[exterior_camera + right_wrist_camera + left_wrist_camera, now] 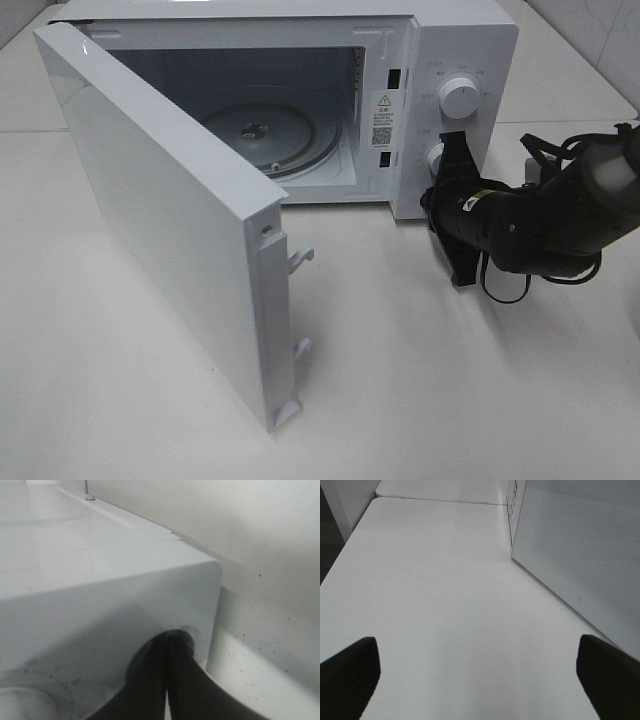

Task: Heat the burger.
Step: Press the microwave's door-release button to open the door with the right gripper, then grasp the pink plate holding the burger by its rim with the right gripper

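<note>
Holding right gripper (167, 642) clenched empty, tips at lower dial (436, 157) of microwave (450, 40). Hanging left gripper (477, 647) released wide above table (445, 580). Not seeing burger; cannot tell looks or position relative to either.

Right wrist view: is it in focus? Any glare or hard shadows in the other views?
Right wrist view: the shut right gripper is a dark blur, the microwave soft. Left wrist view: even light, no glare. Exterior high view: sharp, only soft shadows on the table.
</note>
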Motion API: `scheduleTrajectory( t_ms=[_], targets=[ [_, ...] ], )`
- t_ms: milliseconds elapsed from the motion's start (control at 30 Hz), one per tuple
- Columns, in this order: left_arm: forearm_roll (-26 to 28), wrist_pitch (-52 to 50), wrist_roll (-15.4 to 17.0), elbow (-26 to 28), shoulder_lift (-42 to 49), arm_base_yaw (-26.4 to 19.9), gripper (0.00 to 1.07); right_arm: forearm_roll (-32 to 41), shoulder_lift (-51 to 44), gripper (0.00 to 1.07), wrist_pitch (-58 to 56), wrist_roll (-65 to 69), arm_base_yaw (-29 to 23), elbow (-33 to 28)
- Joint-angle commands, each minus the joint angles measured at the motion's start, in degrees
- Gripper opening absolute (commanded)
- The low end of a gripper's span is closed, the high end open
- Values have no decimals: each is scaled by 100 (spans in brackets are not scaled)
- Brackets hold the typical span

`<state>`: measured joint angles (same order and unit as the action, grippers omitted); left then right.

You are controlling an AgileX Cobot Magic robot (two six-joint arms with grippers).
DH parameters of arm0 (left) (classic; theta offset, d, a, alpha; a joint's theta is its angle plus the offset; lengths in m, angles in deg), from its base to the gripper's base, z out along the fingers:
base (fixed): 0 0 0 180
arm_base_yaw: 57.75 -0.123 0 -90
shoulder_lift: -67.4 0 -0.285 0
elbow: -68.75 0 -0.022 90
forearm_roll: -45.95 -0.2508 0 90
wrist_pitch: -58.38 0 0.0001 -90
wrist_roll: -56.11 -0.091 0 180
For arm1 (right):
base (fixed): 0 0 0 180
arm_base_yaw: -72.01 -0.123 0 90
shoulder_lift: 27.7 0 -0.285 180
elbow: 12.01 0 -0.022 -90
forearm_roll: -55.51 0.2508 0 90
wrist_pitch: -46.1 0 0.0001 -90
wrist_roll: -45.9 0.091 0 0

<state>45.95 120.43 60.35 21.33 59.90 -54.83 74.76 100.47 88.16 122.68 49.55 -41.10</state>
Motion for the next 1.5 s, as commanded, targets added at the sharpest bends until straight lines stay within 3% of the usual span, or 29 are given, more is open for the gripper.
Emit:
scheduleTrajectory(
  t_ms=[33, 900, 1500],
  targets=[
    [0, -69, -11, -23, 23, 0, 102, -223, -183, 0, 934, -6, 52, 183],
    [0, -69, -11, -23, 23, 0, 102, -206, -252, 0, 602, 143, -229, -544],
    [0, -69, -11, -23, 23, 0, 102, 34, -968, 0, 516, -309, -229, -1398]
  ],
)
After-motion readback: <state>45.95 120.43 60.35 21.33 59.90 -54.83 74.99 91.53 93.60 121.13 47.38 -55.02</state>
